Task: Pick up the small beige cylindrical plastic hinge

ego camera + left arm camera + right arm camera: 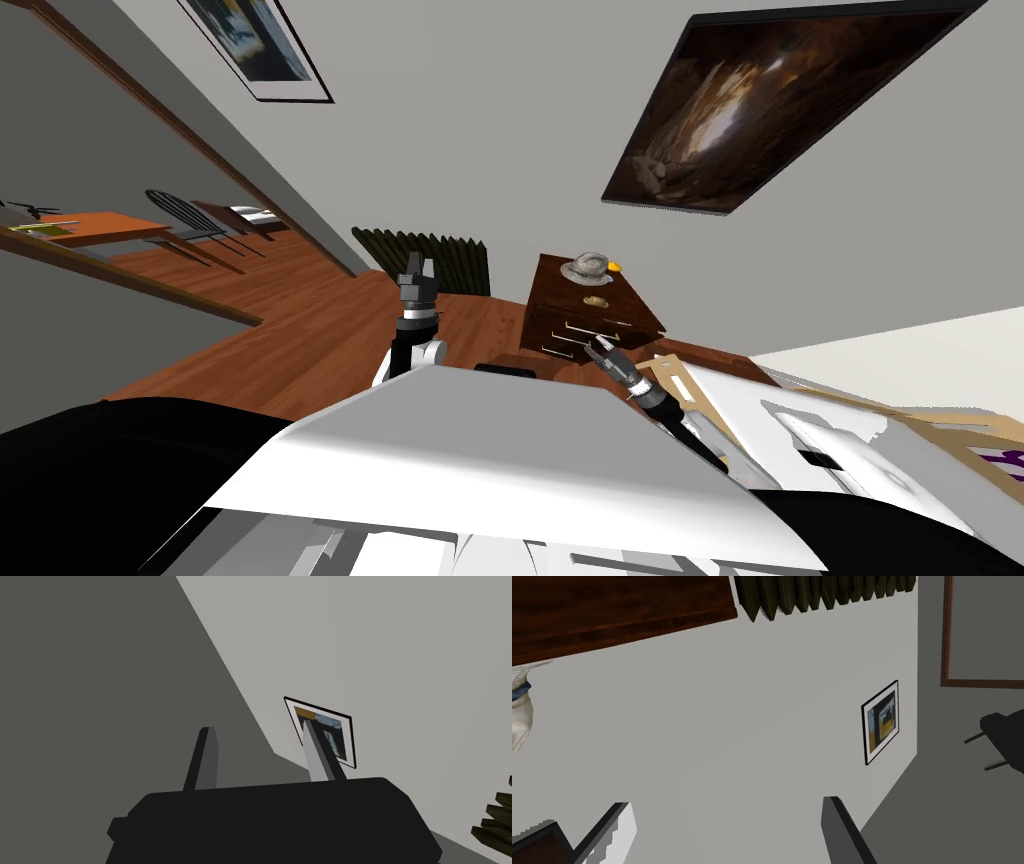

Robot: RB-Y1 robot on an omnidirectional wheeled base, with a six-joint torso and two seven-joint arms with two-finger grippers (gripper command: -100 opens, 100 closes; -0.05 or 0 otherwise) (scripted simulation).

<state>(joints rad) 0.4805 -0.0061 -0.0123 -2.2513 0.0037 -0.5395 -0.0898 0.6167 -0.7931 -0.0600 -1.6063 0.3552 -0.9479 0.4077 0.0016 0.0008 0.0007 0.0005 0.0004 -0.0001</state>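
Left arm is raised, forearm upright, the left gripper pointing up the grey wall; its fingers stand parted with nothing between them. Over to the right arm: it is stretched forward and low, with the right gripper aimed at the grey wall past a dark wood cabinet. It is well away from the drawer handles. The fingers are spread wide and hold nothing. Now the room: a wooden floor on the left, then a dark ribbed radiator against the wall. On the cabinet top sit a grey hat-like thing and a small orange piece just beside it. The small beige hinge lies nearer the front edge. A big dark framed picture hangs high on the right.
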